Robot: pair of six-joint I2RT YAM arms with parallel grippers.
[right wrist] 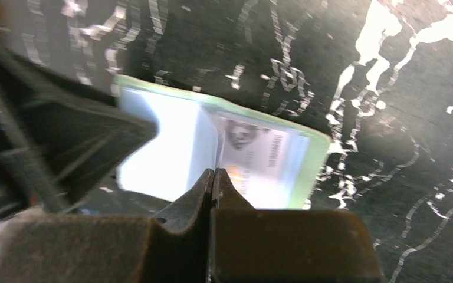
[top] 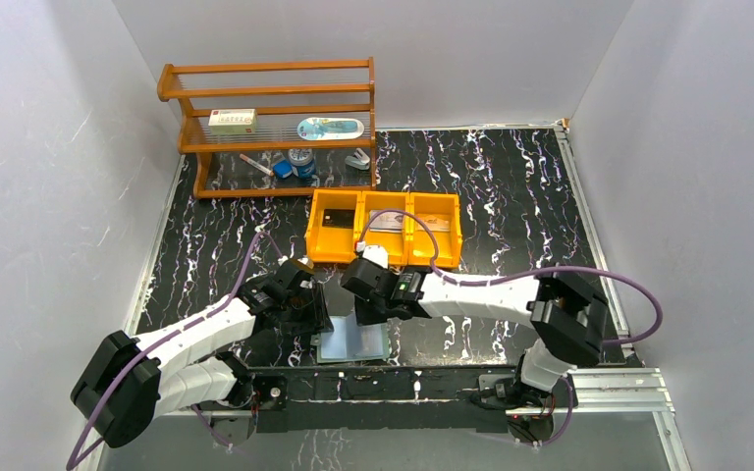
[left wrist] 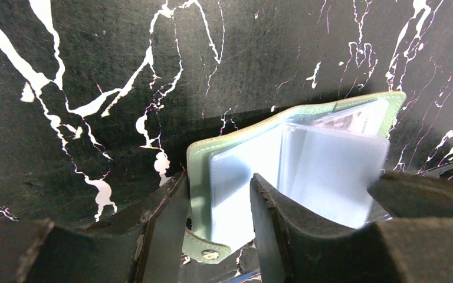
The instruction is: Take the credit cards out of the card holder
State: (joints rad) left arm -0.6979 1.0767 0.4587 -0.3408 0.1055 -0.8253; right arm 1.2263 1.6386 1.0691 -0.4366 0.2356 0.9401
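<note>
Right gripper [right wrist: 214, 174]: jaws pressed together | left gripper [left wrist: 217, 177]: astride card holder [left wrist: 336, 165], grip indeterminate | credit card [right wrist: 259, 153]: judged thin, slick; pinch exposed edge

The tabletop [top: 511, 186] is a black stone-look sheet with white veins, matt and lightly scuffed. The card holder [left wrist: 197, 171] has a muted-green leathery cover with a stitched edge; its pockets [left wrist: 330, 171] are clear glossy plastic. The tray [top: 334, 257] is shiny orange plastic, the rack [top: 265, 90] varnished wood
</note>
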